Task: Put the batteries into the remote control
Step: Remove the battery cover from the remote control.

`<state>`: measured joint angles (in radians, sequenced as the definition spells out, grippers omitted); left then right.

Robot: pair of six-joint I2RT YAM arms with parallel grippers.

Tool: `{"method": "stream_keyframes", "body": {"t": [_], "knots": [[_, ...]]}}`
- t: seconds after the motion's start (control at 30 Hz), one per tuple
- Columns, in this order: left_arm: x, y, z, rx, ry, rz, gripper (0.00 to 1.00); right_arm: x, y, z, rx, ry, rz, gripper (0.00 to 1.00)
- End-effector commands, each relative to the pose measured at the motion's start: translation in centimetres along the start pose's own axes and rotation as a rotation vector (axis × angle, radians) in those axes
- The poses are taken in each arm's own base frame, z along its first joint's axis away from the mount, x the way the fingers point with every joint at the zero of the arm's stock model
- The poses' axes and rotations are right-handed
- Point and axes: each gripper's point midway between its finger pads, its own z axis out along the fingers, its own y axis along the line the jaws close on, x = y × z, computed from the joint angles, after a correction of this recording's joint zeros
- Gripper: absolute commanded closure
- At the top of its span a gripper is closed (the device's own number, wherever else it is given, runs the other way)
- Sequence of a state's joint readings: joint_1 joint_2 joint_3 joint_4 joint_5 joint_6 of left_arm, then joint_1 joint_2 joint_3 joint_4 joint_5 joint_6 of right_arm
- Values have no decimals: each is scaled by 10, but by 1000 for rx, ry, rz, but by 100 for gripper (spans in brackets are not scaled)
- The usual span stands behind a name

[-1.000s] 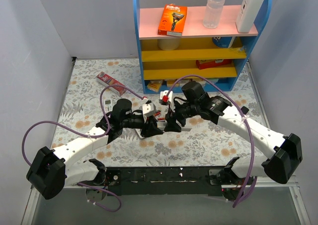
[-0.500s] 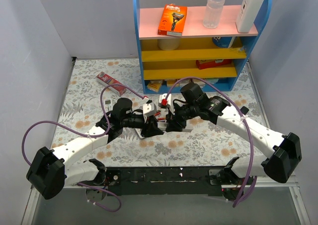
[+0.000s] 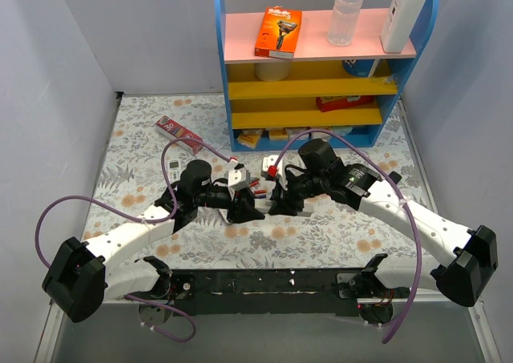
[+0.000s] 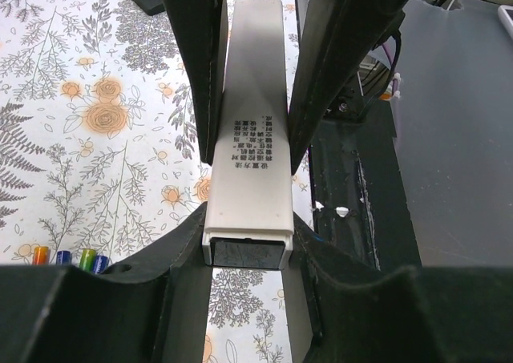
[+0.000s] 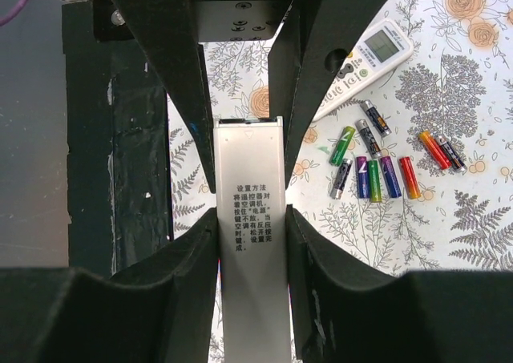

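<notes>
Both left jaws and right jaws clench the remote control point(image 4: 247, 139); batteries point(image 5: 377, 175) and a spare remote point(image 5: 365, 58) lie beside it. The right jaws have only just closed.

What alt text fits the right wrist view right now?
The right gripper clamps a white remote by its long sides, printed back toward the camera. Beside it, loose coloured batteries lie on the floral cloth near a second remote with a display.

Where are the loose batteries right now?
In the right wrist view, the batteries lie clustered on the floral tablecloth, to the right of the clamped remote and next to a second white remote.
</notes>
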<state>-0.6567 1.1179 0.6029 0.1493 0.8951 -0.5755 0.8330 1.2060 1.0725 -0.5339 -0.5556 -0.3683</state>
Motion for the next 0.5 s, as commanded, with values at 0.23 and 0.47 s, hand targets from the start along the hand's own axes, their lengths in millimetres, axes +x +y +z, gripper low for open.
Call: {"method": "stream_keyframes", "body": {"t": [0.23, 0.47], "knots": [[30, 10, -8, -58, 11, -112, 100, -40, 21, -20, -28, -212, 1, 76], [30, 12, -8, -67, 7, -113, 100, -39, 24, -11, -64, -249, 79, 76]]}}
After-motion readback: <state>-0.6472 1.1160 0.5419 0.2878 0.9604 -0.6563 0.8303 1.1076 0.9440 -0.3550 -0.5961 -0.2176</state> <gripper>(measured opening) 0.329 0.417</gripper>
